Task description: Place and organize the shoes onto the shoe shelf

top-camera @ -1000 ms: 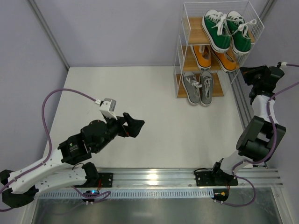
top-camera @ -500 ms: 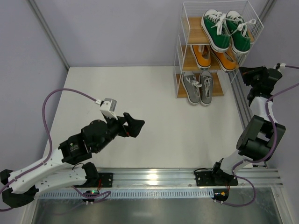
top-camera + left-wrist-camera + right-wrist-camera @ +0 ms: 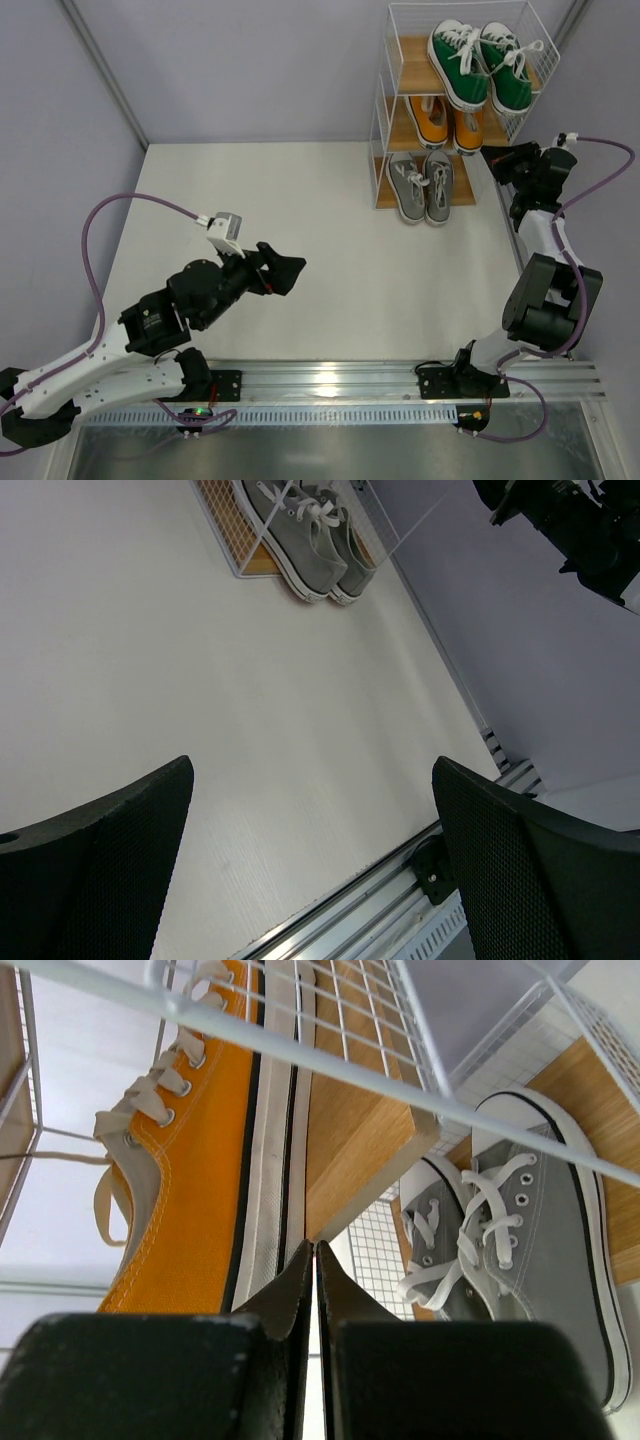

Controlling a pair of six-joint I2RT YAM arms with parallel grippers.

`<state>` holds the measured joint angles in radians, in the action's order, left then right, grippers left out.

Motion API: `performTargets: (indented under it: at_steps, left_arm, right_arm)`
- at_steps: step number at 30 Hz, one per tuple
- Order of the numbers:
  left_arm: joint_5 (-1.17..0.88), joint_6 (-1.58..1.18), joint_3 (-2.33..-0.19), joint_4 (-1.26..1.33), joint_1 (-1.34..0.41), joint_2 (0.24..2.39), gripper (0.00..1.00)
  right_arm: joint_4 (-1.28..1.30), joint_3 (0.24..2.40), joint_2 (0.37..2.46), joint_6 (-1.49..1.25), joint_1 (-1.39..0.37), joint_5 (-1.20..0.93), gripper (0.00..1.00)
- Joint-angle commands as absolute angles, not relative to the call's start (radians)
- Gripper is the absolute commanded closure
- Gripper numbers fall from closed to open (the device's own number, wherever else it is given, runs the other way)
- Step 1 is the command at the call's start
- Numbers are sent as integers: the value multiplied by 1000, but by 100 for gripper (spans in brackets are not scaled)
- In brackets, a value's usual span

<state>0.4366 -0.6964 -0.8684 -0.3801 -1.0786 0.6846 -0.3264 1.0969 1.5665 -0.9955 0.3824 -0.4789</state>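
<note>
bright, even, diffuse light; shadows faint and soft. top view is sharp; the right wrist view's fingers [image 3: 150, 1380] look dark and blurred at bottom.

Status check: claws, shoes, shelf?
Left claw open, empty. Right claw shut, tips beside orange pair, middle tier. Green pair top, grey pair bottom; all on shelf. Nothing blocking.

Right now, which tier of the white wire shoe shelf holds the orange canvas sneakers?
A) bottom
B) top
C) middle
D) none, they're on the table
C: in the top view the orange canvas sneakers sit on the middle wooden board of the white wire shoe shelf, with the green canvas sneakers on the board above and the grey canvas sneakers on the one below.
</note>
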Motion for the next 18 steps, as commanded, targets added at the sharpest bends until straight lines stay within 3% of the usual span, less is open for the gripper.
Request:
performTargets:
  at_steps: [1,18]
  left_arm:
    - [448,-703,-864,-377,-1080,676,0]
    - [439,-721,-861,-368,-1080,684,0]
  right_arm:
    - [-342,1085,1505,-991,385,-505,96]
    - [-348,1150,1545,-1025,373,-546,96]
